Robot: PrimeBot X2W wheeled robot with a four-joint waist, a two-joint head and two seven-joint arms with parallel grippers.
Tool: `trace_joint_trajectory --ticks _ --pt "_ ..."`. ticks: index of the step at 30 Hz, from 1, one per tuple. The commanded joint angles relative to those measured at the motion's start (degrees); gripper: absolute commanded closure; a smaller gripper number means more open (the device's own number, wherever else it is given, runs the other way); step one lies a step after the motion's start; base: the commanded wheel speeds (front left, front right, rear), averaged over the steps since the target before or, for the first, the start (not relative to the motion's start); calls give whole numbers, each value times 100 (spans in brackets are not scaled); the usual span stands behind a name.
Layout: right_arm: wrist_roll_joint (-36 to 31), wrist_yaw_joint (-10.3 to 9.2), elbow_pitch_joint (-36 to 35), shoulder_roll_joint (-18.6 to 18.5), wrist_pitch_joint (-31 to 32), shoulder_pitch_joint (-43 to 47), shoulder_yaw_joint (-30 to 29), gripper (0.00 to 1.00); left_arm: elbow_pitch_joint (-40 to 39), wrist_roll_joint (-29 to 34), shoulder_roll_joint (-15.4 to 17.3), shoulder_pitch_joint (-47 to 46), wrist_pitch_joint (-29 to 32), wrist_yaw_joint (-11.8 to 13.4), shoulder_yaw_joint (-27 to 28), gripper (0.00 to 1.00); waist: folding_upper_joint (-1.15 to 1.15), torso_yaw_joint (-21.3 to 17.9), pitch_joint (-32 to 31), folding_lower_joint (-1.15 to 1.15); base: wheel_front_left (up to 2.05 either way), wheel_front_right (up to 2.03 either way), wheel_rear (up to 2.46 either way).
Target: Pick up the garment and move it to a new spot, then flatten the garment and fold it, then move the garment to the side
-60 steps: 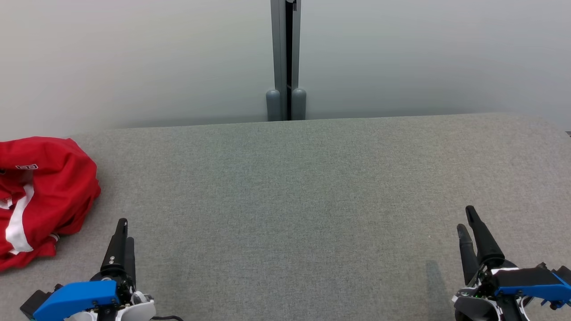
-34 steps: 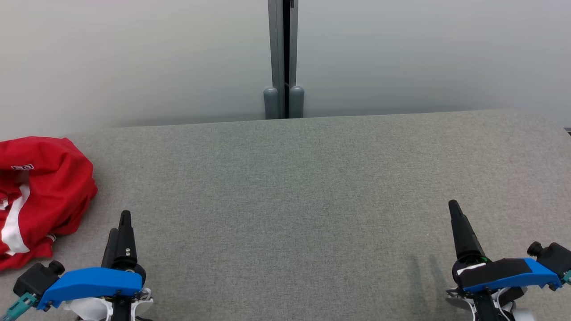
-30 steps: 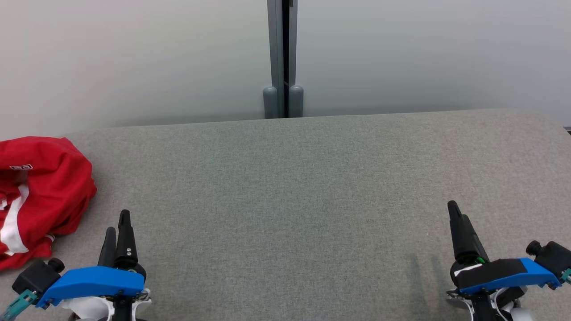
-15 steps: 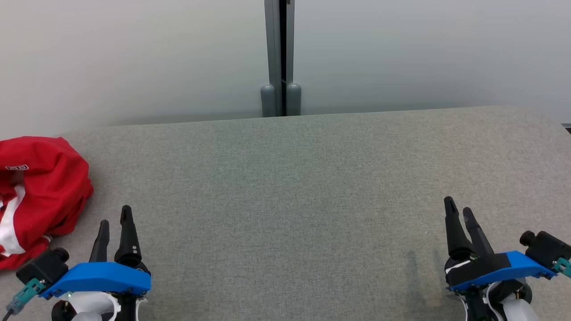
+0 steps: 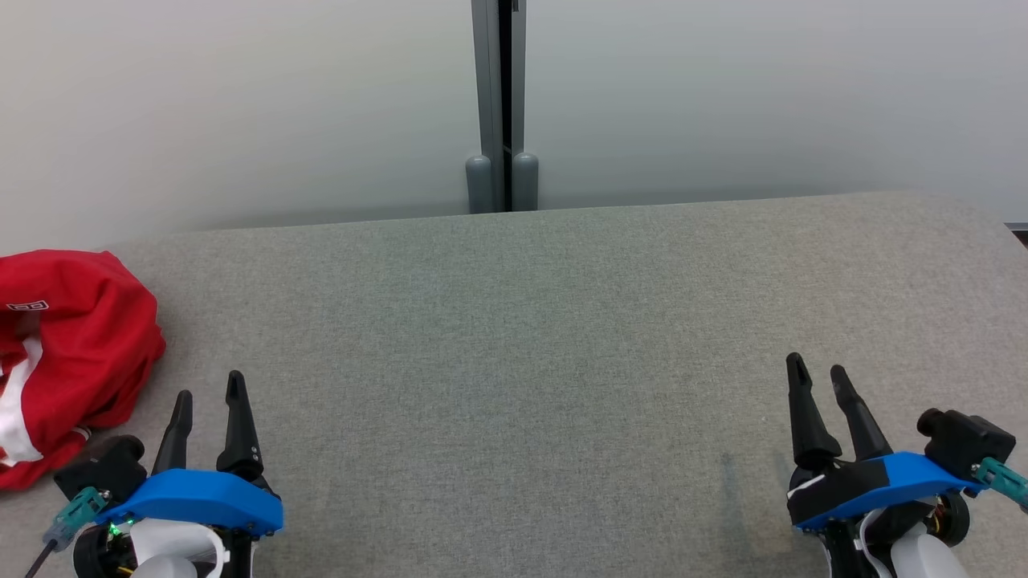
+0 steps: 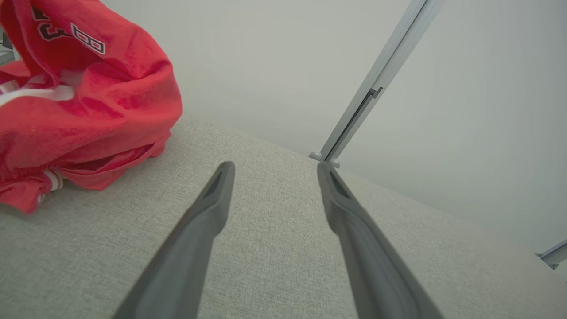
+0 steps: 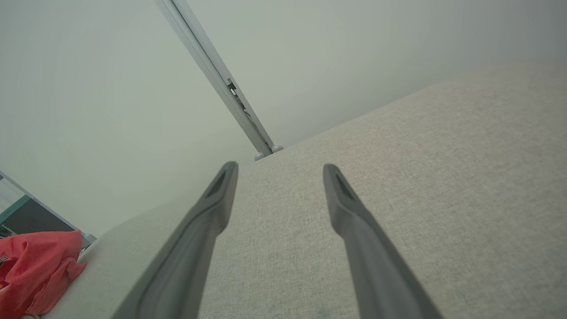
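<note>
- Red garment (image 5: 72, 337) lies crumpled, untouched, just left of the left claw (image 5: 209, 387); I'd say every step remains
- Both it and the right claw (image 5: 817, 366) gape wide, holding nothing

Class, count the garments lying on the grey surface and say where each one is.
1. The red garment lies crumpled at the surface's left edge, near the left pincer. The picture's edge cuts it off, so more may be hidden.
</note>
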Motion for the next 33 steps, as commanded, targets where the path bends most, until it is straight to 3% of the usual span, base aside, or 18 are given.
trace_joint_trajectory --ticks 1,13,33 --pt "-240 15 -17 -44 -72 -89 46 0 1 232 60 -43 -68 41 -33 0 0 -11 -1 0 0 0 0" --pt "-1193 16 197 -51 -251 -105 -65 0 373 1047 144 -119 -252 174 -208 0 0 27 -33 0 0 0 0" --pt "-2210 18 535 -60 -505 -206 -141 0 647 1959 180 -80 -501 249 -354 0 0 22 -41 0 0 0 0"
